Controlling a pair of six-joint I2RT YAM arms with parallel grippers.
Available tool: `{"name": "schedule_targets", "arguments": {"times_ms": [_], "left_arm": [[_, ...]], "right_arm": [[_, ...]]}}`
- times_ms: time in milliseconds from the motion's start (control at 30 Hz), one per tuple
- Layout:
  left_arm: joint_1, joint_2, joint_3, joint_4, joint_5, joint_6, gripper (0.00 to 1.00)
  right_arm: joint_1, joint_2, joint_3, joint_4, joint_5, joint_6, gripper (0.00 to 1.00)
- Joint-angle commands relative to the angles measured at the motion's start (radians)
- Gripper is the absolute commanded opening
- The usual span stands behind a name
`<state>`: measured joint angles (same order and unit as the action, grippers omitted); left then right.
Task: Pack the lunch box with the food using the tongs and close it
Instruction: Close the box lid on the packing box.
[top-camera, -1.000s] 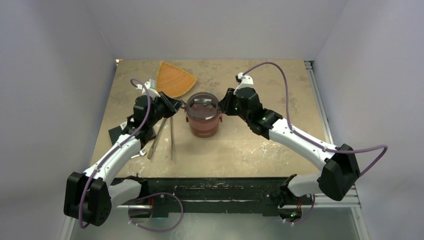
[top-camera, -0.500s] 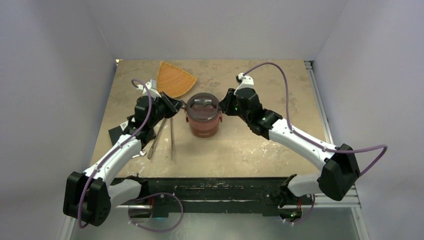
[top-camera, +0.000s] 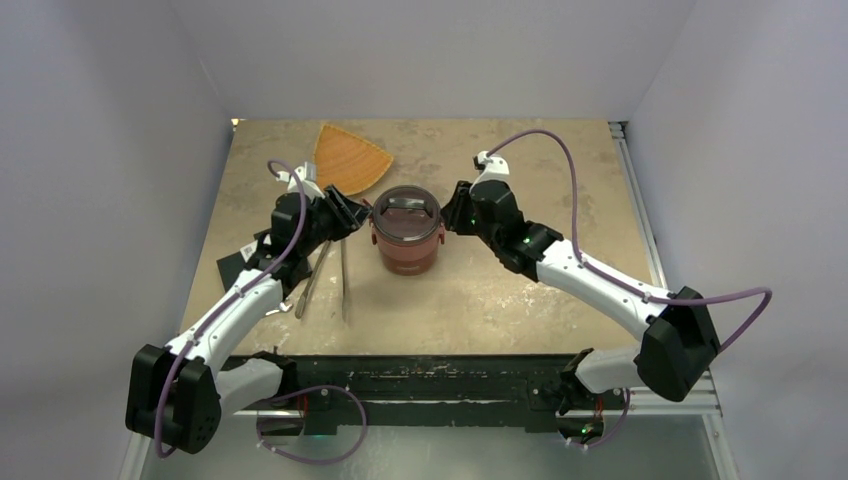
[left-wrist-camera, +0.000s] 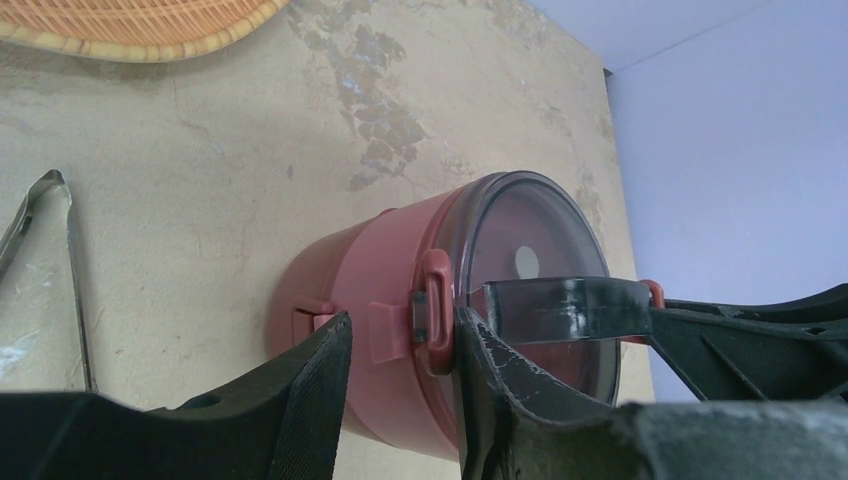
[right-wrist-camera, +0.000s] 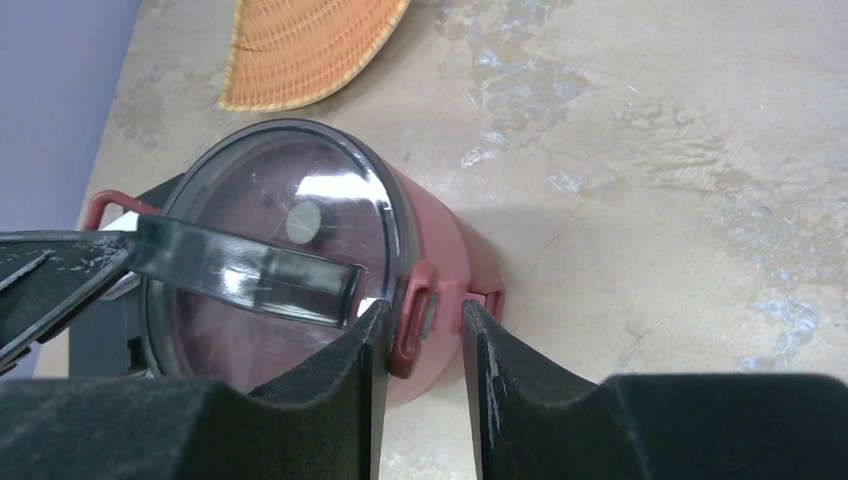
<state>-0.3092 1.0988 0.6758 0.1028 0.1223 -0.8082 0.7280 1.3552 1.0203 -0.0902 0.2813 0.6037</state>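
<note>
Left hand and right hand, both part-open, straddle clasps on the lunch box.

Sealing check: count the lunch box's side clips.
2. The left clip sits between the left gripper's fingers, the right clip between the right gripper's. Others may be hidden.

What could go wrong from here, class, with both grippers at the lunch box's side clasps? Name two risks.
1. The left gripper and right gripper each straddle a clasp of the tall lunch box. An uneven push from one side could tip or slide it.
2. The tongs lie close beside the left arm, which could knock them when it withdraws.
</note>
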Motion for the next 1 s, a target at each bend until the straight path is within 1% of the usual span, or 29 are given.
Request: {"name": "schedule_targets", "arguments": {"times_ms": [0, 167, 333, 433, 500, 633, 733, 800, 900, 967], "left_arm": [[-0.004, -0.023, 0.035, -0.013, -0.018, 0.044, 0.4], [-0.004, -0.028, 0.034, -0.03, -0.022, 0.059, 0.41], [-0.004, -0.045, 0.056, -0.057, -0.037, 0.109, 0.46], [-0.004, -0.057, 0.098, -0.097, -0.048, 0.176, 0.51], [-0.004, -0.066, 0.143, -0.165, -0.068, 0.236, 0.56], [-0.004, -0.066, 0.245, -0.247, -0.079, 0.38, 0.63], [-0.004, -0.018, 0.338, -0.293, -0.002, 0.499, 0.64], [-0.005, 0.036, 0.4, -0.312, 0.112, 0.578, 0.63], [-0.013, 0.095, 0.442, -0.279, 0.31, 0.627, 0.61], [-0.022, 0.132, 0.458, -0.247, 0.382, 0.664, 0.61]], "right_arm": [[-0.003, -0.021, -0.02, 0.008, 0.059, 0.009, 0.35], [-0.004, -0.037, -0.048, 0.015, 0.074, 0.016, 0.37], [-0.009, -0.041, -0.07, 0.029, 0.061, 0.023, 0.38], [-0.015, -0.045, -0.075, 0.036, 0.049, 0.025, 0.39], [-0.018, -0.053, -0.073, 0.035, 0.044, 0.02, 0.41], [-0.027, -0.081, -0.064, 0.031, 0.042, 0.0, 0.45], [-0.041, -0.101, -0.059, 0.019, 0.034, -0.026, 0.49], [-0.051, -0.122, -0.061, 0.014, 0.019, -0.042, 0.52], [-0.07, -0.153, -0.082, 0.025, -0.003, -0.076, 0.55], [-0.085, -0.175, -0.099, 0.035, -0.021, -0.097, 0.57]]}}
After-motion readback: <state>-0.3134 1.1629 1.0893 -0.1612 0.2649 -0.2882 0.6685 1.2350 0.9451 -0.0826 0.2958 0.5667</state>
